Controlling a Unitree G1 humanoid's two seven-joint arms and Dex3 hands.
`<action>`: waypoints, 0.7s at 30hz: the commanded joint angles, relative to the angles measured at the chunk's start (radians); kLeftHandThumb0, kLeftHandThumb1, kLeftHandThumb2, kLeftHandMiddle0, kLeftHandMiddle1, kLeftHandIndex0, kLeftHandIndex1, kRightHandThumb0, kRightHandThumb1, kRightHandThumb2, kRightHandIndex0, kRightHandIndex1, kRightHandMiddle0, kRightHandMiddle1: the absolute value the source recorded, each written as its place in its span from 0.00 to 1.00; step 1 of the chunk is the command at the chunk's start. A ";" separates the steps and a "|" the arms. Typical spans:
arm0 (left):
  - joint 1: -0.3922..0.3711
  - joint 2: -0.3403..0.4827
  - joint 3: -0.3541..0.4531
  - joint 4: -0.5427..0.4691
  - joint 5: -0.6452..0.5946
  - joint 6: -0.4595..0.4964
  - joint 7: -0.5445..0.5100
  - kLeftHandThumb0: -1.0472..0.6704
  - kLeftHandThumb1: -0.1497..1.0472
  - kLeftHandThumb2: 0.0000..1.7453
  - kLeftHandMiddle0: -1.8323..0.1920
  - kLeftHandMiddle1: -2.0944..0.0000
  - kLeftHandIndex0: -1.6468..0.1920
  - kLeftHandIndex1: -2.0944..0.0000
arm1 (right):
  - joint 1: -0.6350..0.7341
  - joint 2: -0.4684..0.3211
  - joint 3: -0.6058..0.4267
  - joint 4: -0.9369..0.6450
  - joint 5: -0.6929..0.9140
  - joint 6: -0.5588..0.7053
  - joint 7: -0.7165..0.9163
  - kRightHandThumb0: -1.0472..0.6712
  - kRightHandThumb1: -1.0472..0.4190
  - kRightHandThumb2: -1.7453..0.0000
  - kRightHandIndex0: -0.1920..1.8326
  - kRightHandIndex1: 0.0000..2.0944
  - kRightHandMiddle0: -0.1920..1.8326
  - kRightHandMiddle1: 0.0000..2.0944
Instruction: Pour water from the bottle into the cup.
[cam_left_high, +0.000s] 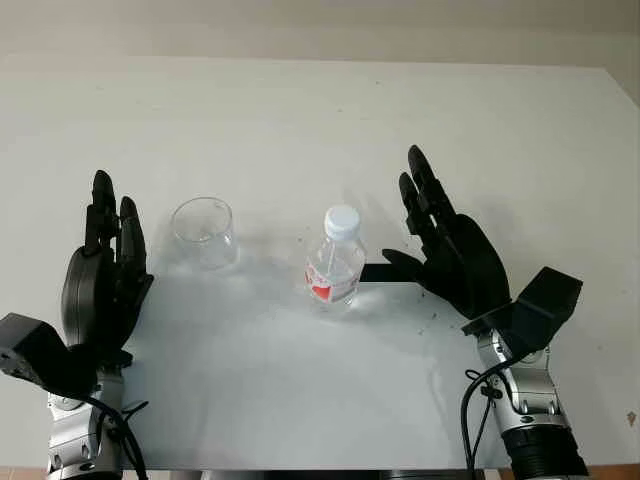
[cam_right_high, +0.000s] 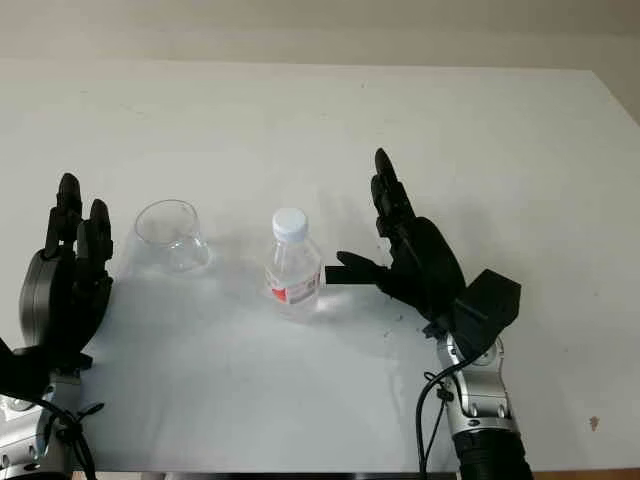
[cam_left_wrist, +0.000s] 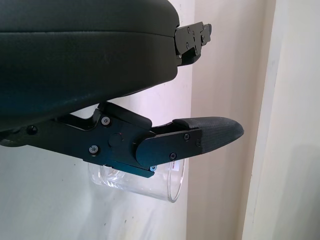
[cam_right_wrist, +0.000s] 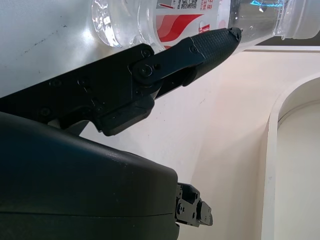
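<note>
A small clear water bottle with a white cap and red label stands upright near the middle of the white table. To its left stands an empty clear plastic cup. My right hand is open just right of the bottle, its thumb reaching toward the bottle without gripping it; in the right wrist view the thumb lies close against the bottle. My left hand is open, left of the cup. The cup shows behind the left thumb.
The table's far edge meets a pale wall. The front edge runs just below both forearms. The right table edge slants at the far right.
</note>
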 joint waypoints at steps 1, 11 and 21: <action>0.008 0.005 0.001 0.014 0.003 -0.013 -0.008 0.19 1.00 0.32 1.00 1.00 1.00 1.00 | 0.005 -0.003 -0.001 -0.013 0.009 0.004 0.007 0.09 0.08 0.97 0.00 0.00 0.00 0.00; -0.004 0.016 0.009 0.006 0.001 0.011 0.000 0.19 1.00 0.32 1.00 1.00 1.00 1.00 | -0.007 -0.023 0.012 0.040 0.020 -0.019 0.105 0.09 0.09 0.97 0.00 0.00 0.00 0.00; -0.035 0.018 0.002 0.038 0.004 -0.003 0.002 0.18 1.00 0.32 1.00 1.00 0.99 0.99 | 0.004 -0.065 0.080 -0.041 0.029 0.017 0.254 0.08 0.09 0.97 0.00 0.00 0.00 0.00</action>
